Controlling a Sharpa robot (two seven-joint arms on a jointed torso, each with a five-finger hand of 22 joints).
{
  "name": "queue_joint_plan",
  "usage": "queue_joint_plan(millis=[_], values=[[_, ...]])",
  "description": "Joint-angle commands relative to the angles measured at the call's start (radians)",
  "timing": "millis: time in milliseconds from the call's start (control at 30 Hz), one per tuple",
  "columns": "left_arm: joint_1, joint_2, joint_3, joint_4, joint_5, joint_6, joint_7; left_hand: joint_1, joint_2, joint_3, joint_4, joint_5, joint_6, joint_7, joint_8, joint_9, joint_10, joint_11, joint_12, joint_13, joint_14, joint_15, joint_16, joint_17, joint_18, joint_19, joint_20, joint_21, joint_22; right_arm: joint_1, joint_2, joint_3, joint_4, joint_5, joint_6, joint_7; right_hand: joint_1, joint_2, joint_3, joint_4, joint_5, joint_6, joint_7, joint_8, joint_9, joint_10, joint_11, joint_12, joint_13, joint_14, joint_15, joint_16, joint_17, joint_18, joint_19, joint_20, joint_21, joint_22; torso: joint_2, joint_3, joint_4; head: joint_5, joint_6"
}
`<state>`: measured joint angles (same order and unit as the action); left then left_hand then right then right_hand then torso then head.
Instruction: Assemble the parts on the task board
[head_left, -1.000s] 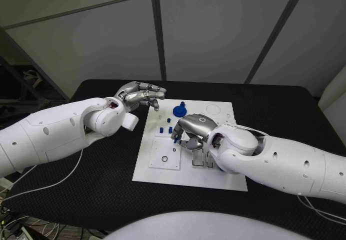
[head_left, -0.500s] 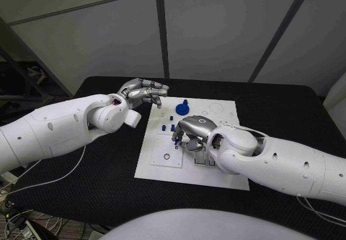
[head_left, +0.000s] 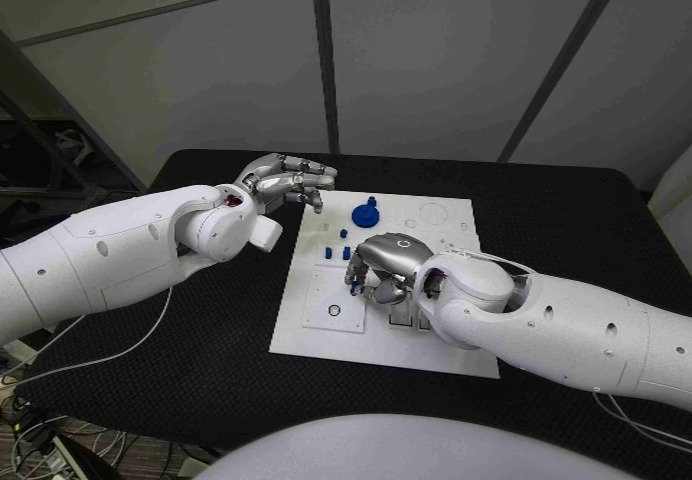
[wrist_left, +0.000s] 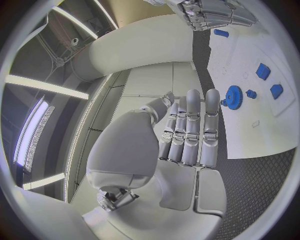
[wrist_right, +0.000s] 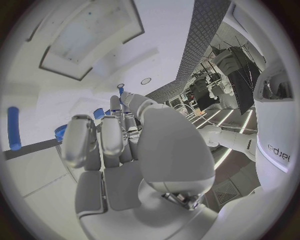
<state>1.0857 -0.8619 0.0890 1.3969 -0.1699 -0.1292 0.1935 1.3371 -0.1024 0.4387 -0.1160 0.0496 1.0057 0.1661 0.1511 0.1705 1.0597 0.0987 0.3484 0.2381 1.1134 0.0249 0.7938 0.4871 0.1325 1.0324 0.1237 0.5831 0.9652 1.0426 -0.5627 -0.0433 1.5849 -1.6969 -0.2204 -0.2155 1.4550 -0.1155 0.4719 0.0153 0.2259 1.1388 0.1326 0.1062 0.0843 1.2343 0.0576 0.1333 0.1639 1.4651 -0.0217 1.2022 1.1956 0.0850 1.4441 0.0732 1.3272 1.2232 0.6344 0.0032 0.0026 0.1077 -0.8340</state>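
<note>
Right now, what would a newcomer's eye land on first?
The right hand is low over the middle of the white task board, its fingers over the white plate, just nearer than the small blue parts. The left hand hovers by the board's far left corner, holding nothing. A blue gear stands out at the far end.

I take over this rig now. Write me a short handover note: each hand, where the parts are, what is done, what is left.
Left hand: raised at the far left corner of the task board, fingers curled, nothing visible in it.
Right hand: low over the board's middle, fingers over the white plate, just nearer than the small blue parts; a thin blue pin shows by its fingertips, but I cannot tell whether it is held.
Parts: the blue gear stands near the board's far edge, the small blue parts just nearer than it.
Done: cannot judge from the views.
Left: probably the pin and the small parts.
</note>
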Motion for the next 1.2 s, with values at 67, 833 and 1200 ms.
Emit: queue_joint_plan(millis=[67, 833, 1200], values=[[0.002, 0.001, 0.001, 0.0, 0.004, 0.012, 0.021, -0.008, -0.001, -0.005, -0.001, 0.001, -0.007, 0.003, 0.003, -0.001, -0.008, 0.001, 0.007, 0.001, -0.003, 0.003, -0.005, -0.001, 0.049, 0.001, 0.003, -0.002, -0.001, 0.001, 0.0, -0.001, 0.0, -0.011, 0.016, -0.003, -0.009, 0.001, 0.001, -0.001, 0.004, 0.005, 0.002, 0.005, 0.001, 0.005, 0.002, -0.007, 0.002, 0.05, -0.004, 0.004, -0.002, -0.013, -0.005, 0.001, 0.005, 0.001, 0.0, 0.0, 0.0002, 0.0, -0.003], [0.002, 0.0, 0.001, -0.001, 0.004, 0.015, 0.017, -0.007, 0.0, -0.005, -0.002, 0.001, -0.008, 0.003, 0.004, -0.002, -0.009, 0.002, 0.008, 0.002, -0.003, 0.003, -0.005, -0.002, 0.049, 0.001, 0.003, -0.003, -0.002, -0.001, 0.003, -0.002, -0.004, -0.02, 0.065, -0.003, -0.016, 0.0, -0.002, 0.0, 0.003, 0.006, 0.001, 0.005, 0.001, 0.006, 0.002, -0.008, 0.002, 0.05, -0.004, 0.008, 0.0, -0.013, -0.006, 0.002, 0.008, 0.004, 0.0, 0.0, 0.0005, 0.003, -0.011], [0.002, 0.003, 0.001, -0.003, 0.004, 0.016, 0.015, -0.007, 0.0, -0.005, -0.002, 0.001, -0.008, 0.003, 0.004, -0.002, -0.009, 0.002, 0.008, 0.002, -0.003, 0.003, -0.005, -0.002, 0.049, 0.001, 0.003, -0.003, -0.002, -0.001, 0.005, -0.027, -0.005, -0.028, 0.057, -0.011, -0.066, -0.029, -0.015, 0.018, -0.007, -0.082, 0.026, -0.044, -0.018, -0.087, 0.032, -0.064, -0.021, 0.043, 0.021, 0.005, -0.013, -0.007, -0.031, 0.02, -0.016, -0.03, -0.001, -0.0001, 0.0004, 0.003, -0.012]])
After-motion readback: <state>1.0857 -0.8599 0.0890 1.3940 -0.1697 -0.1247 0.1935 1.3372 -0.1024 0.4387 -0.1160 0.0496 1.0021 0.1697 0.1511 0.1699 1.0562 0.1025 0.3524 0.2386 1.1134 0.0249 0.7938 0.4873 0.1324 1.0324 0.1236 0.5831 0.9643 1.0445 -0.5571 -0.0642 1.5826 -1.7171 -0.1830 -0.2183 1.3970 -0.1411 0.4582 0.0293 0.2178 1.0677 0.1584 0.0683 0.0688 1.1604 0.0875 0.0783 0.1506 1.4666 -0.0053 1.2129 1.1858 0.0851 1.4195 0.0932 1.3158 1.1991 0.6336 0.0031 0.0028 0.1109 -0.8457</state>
